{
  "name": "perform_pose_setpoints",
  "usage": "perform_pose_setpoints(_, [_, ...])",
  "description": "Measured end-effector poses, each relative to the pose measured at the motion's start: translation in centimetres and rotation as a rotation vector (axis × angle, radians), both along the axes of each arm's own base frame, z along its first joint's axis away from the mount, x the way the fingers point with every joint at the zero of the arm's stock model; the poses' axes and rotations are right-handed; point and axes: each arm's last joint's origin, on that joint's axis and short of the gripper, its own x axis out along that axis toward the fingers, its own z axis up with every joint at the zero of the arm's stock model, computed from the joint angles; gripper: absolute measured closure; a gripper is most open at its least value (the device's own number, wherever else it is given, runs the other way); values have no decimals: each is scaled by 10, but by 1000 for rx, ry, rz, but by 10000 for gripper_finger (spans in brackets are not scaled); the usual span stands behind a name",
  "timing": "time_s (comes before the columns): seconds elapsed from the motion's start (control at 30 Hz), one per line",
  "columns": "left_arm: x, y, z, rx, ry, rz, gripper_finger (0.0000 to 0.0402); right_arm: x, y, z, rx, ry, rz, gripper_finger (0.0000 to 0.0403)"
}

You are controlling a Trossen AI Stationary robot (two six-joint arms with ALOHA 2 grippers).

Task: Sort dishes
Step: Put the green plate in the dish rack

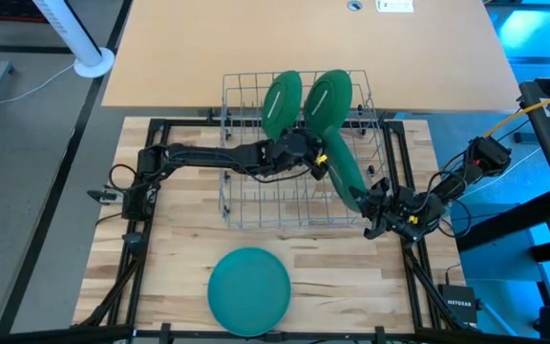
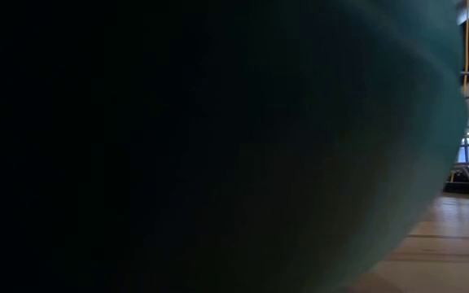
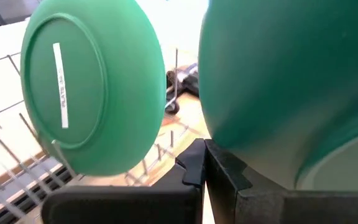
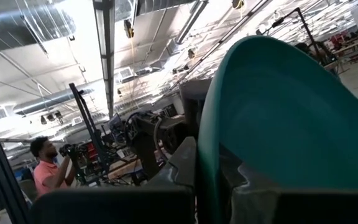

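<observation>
Overhead, two green plates (image 1: 282,101) upright in wire rack (image 1: 246,205), right gripper (image 1: 374,203) pinching a third plate (image 1: 344,167) (tilted), left gripper (image 1: 315,156) shut and empty beside it, another plate (image 1: 249,290) flat on table (image 1: 175,248).

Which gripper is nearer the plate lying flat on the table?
Right. The right gripper, clamped on another plate's edge at the rack's front right corner, sits closer to the flat plate. The left gripper is farther back, over the rack's middle.

A white sticker (image 3: 58,84) on the underside of a green plate (image 3: 92,87) begins with "PLATE", and a black box (image 1: 464,308) reads "NETGEAR".
</observation>
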Motion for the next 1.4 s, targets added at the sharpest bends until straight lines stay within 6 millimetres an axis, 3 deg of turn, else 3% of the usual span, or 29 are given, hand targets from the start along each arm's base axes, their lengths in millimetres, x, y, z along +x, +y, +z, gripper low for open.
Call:
perform_pose_setpoints(0.23, [-18, -12, 24, 44, 58, 38, 401, 1, -3, 1, 7, 1, -18, 389])
perform_pose_setpoints(0.47, [-18, -14, 43, 144, -12, 13, 401, 6, -11, 4, 18, -10, -73, 389])
perform_pose_setpoints(0.73, [-20, 1, 43, 144, -11, 20, 401, 9, -10, 15, -20, -1, -106, 389])
perform_pose_setpoints(1.4, [-12, 26, 32, 155, -40, -67, 401, 14, -8, 6, 25, 75, -169, 389])
